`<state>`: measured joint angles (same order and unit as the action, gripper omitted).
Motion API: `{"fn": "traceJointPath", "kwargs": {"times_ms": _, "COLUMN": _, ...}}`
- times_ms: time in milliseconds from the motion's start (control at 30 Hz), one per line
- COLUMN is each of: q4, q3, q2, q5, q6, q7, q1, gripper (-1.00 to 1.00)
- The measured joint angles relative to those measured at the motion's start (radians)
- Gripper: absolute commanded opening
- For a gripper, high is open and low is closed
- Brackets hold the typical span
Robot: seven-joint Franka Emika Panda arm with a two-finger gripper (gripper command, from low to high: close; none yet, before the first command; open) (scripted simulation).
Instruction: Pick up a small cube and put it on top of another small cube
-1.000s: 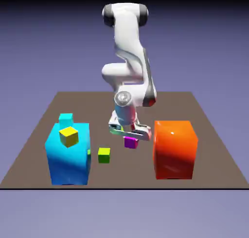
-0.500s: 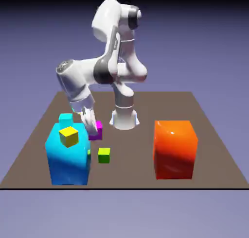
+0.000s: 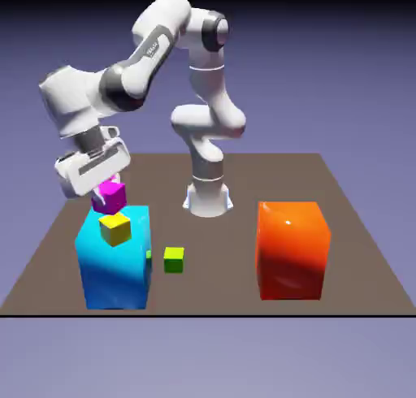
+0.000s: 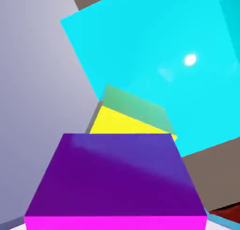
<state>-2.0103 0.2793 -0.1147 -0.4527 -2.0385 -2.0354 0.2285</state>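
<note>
No writing, brand or label shows on the blocks or cubes here — every face is plain colour. I count two big blocks, one blue block point(image 3: 114, 258) and one orange block point(image 3: 292, 250), and three small cubes in plain sight: one magenta cube point(image 3: 110, 197), one yellow cube point(image 3: 115, 228) and one lime-green cube point(image 3: 173, 259).

My arm point(image 3: 154, 55) rises from its base, bends high and swings out toward the exterior view's left, with the wrist tipped downward over the blue block. My claw point(image 3: 104, 190) is closed on the magenta cube, holding it in the air just above the yellow cube — a little toward the exterior view's left of it, and whether the two touch I cannot tell. The yellow cube sits on top of the blue block.

In the hand view the magenta cube point(image 4: 116, 182) fills the lower half and hides my fingertips; beyond it I see the yellow cube point(image 4: 124, 123) on the blue block's bright top face point(image 4: 178, 60).

The lime-green cube rests on the table point(image 3: 211, 258) just beside the blue block, well apart from the orange block.
</note>
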Motion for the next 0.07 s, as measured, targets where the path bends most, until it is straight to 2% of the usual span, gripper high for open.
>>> {"fn": "traceJointPath", "kwargs": {"times_ms": 67, "q4": 0.031, "q3": 0.006, "q2": 0.014, "q5": 0.013, "q6": 0.043, "q7": -0.011, "q1": 0.009, "gripper": 1.00}}
